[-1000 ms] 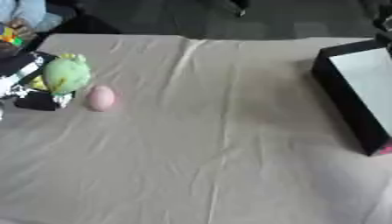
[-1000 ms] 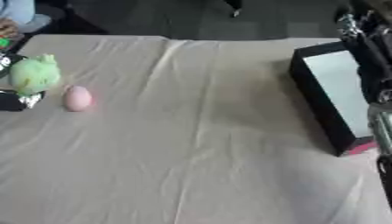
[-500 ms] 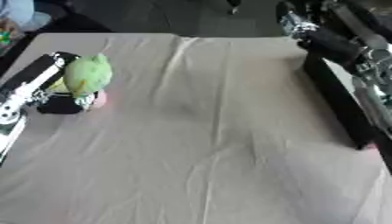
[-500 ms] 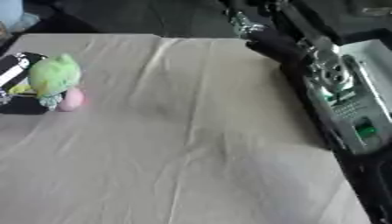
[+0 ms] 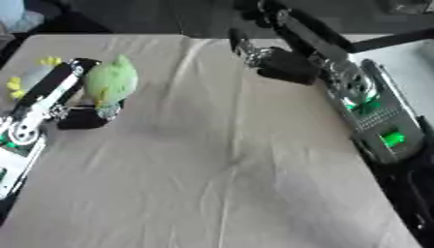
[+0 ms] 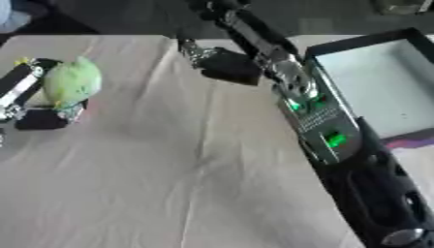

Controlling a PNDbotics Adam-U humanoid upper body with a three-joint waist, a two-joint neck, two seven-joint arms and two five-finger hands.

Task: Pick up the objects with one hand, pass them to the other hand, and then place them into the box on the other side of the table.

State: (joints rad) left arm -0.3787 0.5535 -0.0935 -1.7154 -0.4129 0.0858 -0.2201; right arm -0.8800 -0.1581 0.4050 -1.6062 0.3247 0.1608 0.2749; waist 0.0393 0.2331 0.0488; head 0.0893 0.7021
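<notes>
My left hand (image 5: 83,116) curls around the soft green plush toy (image 5: 110,85) at the cloth-covered bench's (image 5: 220,164) left edge, while my right hand (image 6: 222,62), fingers unreadable, reaches mid-bench; handover comes next, I judge.

Work surface: a table (image 5: 212,193) covered by a beige cloth (image 6: 169,184), creased lengthwise down the middle; an open black box (image 6: 373,82) with a pale interior rests at the right edge; at the left edge lies a yellow-and-white item (image 5: 25,77), identity not discernible; whether the green plush toy (image 5: 110,85) near it touches the cloth cannot be determined.
</notes>
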